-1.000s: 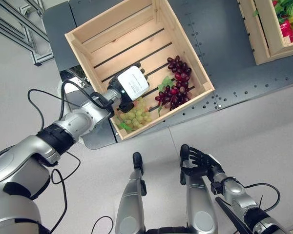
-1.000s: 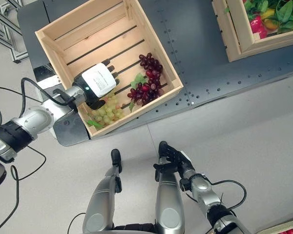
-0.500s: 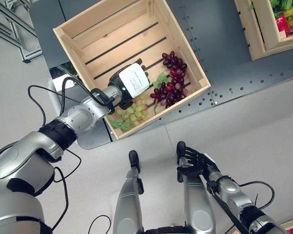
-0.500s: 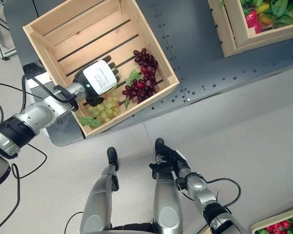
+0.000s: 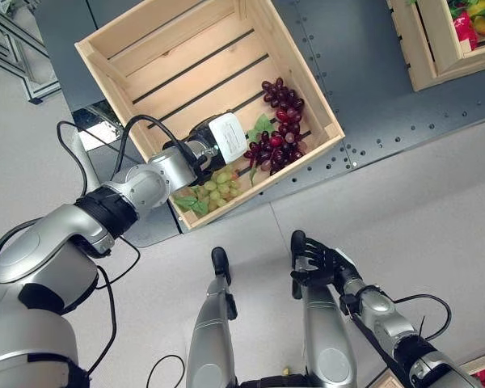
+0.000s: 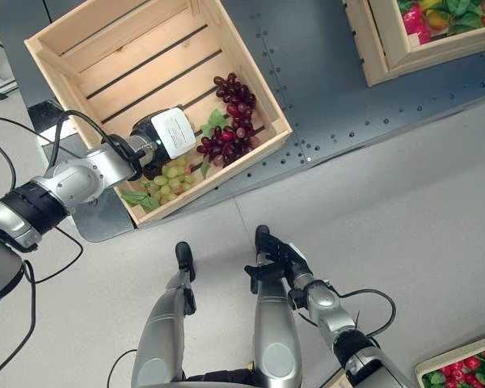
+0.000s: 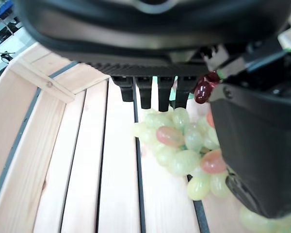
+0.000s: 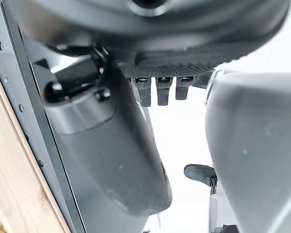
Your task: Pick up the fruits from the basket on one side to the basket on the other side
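A wooden crate (image 5: 303, 69) stands on the dark metal table (image 5: 372, 73). Inside it a bunch of green grapes (image 5: 214, 188) lies in the near corner, and a bunch of red grapes (image 5: 280, 133) lies beside the right wall. My left hand (image 5: 218, 143) is down in the crate, turned on its side right over the green grapes and next to the red bunch. In the left wrist view its fingers (image 7: 150, 92) are straight, and the green grapes (image 7: 179, 145) rest on the slats between them and the thumb. My right hand (image 5: 317, 263) hangs open, low down and well short of the table.
A second wooden crate (image 5: 424, 56) holding colourful produce sits at the table's far right. Another box of red fruit (image 6: 461, 368) shows on the floor at the lower right. The table's near edge runs just in front of the crate.
The camera has shifted. My left hand has rolled onto its side and sunk closer to the green grapes. Both bunches lie where they were, and the right hand has stayed put.
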